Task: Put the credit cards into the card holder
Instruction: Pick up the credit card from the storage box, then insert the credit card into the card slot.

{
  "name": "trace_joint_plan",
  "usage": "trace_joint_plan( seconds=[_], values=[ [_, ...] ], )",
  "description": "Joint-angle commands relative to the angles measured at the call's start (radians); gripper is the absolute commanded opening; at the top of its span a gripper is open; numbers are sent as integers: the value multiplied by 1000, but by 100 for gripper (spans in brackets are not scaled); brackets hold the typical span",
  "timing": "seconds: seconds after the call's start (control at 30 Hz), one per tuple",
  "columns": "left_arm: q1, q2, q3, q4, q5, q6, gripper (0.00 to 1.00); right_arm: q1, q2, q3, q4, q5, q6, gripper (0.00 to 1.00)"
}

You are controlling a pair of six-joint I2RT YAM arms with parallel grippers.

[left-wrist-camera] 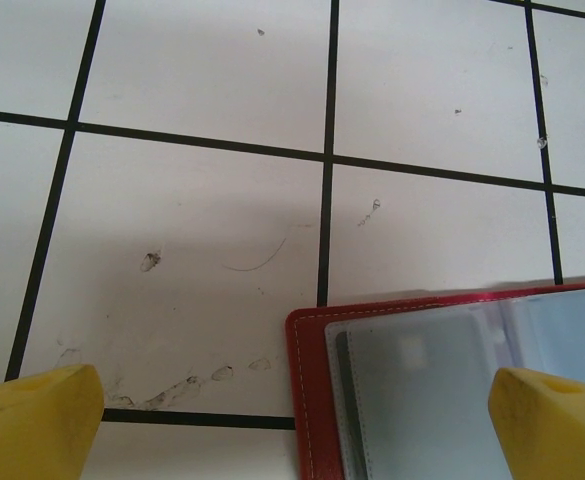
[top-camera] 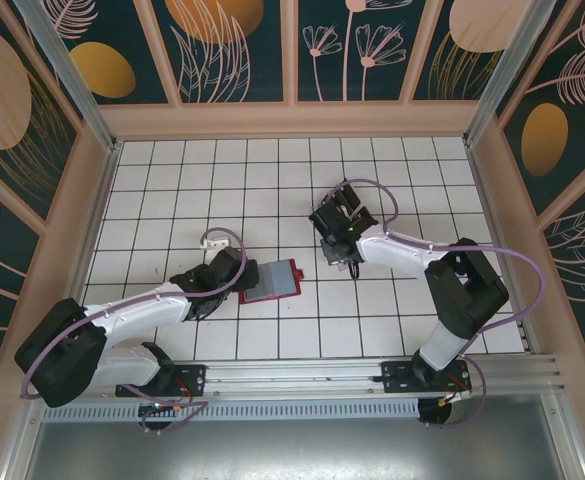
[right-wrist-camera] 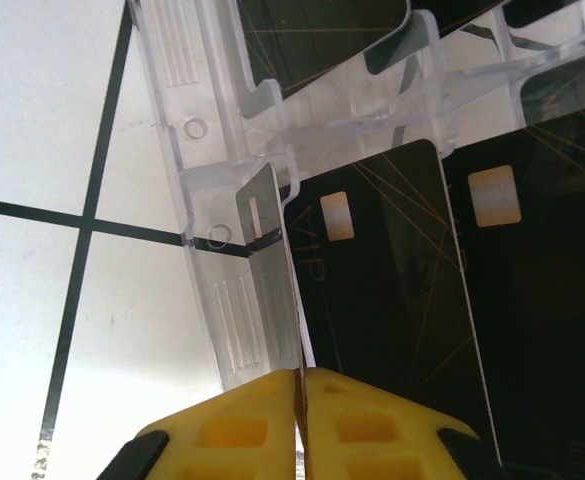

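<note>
Credit cards (right-wrist-camera: 382, 300), black, stand in a clear slotted tray (right-wrist-camera: 207, 150) right of centre in the top view, and the right tool (right-wrist-camera: 300, 385) is pinched closed on one card's edge. The red card holder (top-camera: 270, 281) lies open mid-table (top-camera: 172, 180), with the left tool (left-wrist-camera: 292, 400) spread wide over its corner.

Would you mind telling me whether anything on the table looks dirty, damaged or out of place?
Only the table: grey smudges and a thin hair-like curl mark the tile beside the open wallet. The wallet lies flat and looks undamaged.
</note>
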Motion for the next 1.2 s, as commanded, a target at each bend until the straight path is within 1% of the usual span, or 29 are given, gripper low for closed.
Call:
trace_joint_plan(
  seconds=[0.0, 0.07, 0.27, 0.43, 0.57, 0.67, 0.77, 0.87, 0.93, 0.97, 1.03, 1.17],
  values=[
    [6, 10, -2, 20, 10, 21, 99, -8, 18, 20, -9, -4, -16, 3],
    [6, 11, -2, 23, 13, 24, 99, -8, 19, 28, -11, -11, -22, 0],
    [6, 18, 6, 22, 14, 30, 98, -8, -10, 74, -39, -32, -29, 0],
    [6, 23, 13, 11, 2, 26, 98, 0, -88, 119, -61, -63, -10, 0],
    [10, 15, 23, -11, -14, 33, 98, 33, -151, 137, -52, -117, 32, 0],
    [15, 6, 24, -30, -14, 38, 98, 82, -180, 127, -17, -153, 78, 0],
    [19, -6, 24, -48, -10, 37, 99, 128, -207, 86, 66, -212, 142, 0],
    [19, -24, 21, -69, -2, 32, 99, 167, -231, -2, 228, -315, 233, 0],
    [19, -40, 15, -80, 6, 27, 99, 195, -235, -73, 358, -338, 297, 0],
    [18, -47, 12, -84, 9, 26, 98, 205, -230, -97, 402, -372, 320, 0],
    [19, -61, 6, -95, 18, 24, 98, 225, -214, -147, 492, -385, 366, 0],
    [19, -66, 3, -116, 26, 25, 98, 248, -173, -208, 611, -413, 419, 0]
  ],
)
